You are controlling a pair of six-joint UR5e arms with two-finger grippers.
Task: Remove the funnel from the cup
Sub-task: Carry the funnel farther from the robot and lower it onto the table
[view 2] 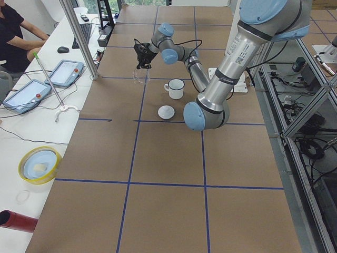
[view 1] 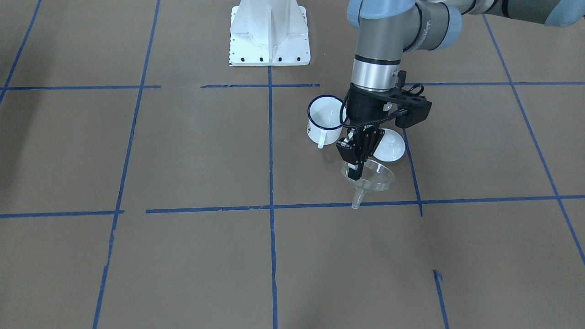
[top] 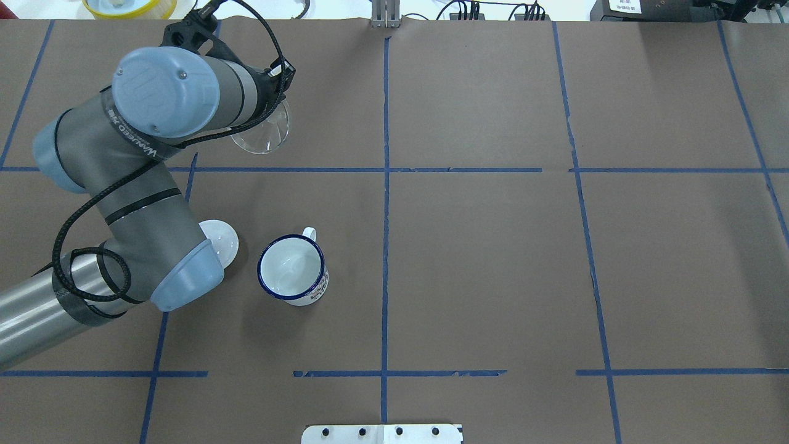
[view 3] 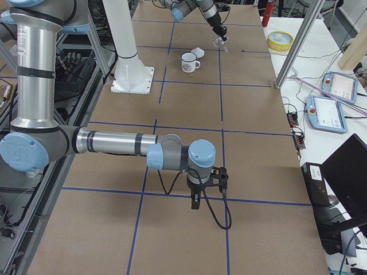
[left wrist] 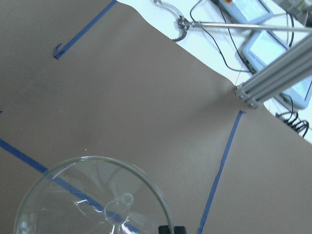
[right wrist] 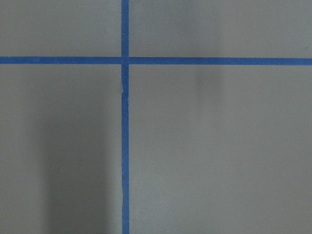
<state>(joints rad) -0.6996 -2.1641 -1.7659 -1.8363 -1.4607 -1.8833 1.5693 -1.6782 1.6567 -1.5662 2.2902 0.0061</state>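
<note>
My left gripper [view 1: 353, 170] is shut on the rim of the clear plastic funnel [view 1: 371, 179] and holds it in the air, spout down, just above a blue tape line. The funnel also shows in the overhead view [top: 264, 132] and fills the bottom of the left wrist view [left wrist: 92, 200]. The white enamel cup [view 1: 324, 119] with a dark blue rim stands upright and empty on the table [top: 291, 276], apart from the funnel and nearer the robot's base. My right gripper [view 3: 195, 201] hangs low over the table far from both; I cannot tell whether it is open or shut.
A white round lid [view 1: 389, 145] lies on the table beside the cup, partly under my left arm in the overhead view [top: 223, 240]. The white robot base plate [view 1: 269, 41] is at the table's edge. Blue tape lines grid the brown table. An aluminium post [left wrist: 273, 80] stands at the far edge.
</note>
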